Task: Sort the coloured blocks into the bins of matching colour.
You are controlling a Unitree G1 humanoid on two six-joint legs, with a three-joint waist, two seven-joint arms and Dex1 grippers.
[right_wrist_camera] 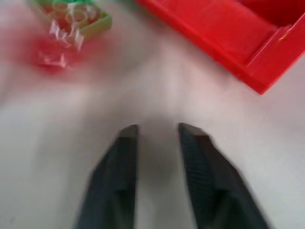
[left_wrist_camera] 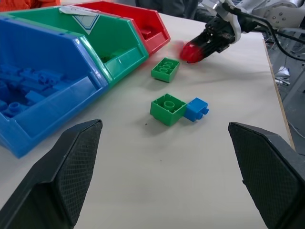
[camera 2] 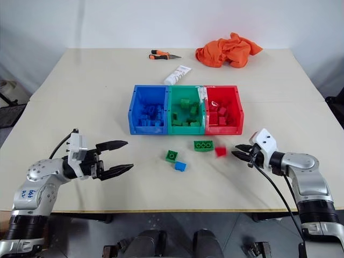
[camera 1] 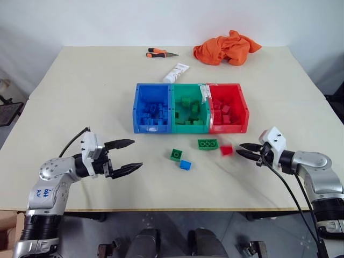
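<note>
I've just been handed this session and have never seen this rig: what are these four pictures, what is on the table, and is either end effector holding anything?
It is a two-armed humanoid robot at a table. Two pictures look down from its head; the other two come from cameras on each wrist, looking along that arm's black fingers.

The three joined bins, blue, green and red, already hold bricks. In front of them four bricks lie loose: a long green brick, a red brick, a small green brick and a blue brick touching it. At the far edge are an orange cloth, an orange-handled tool and a white tube.

The left end effector is wide open and empty. The right end effector is nearly closed beside the red brick, with nothing between its fingers.
</note>
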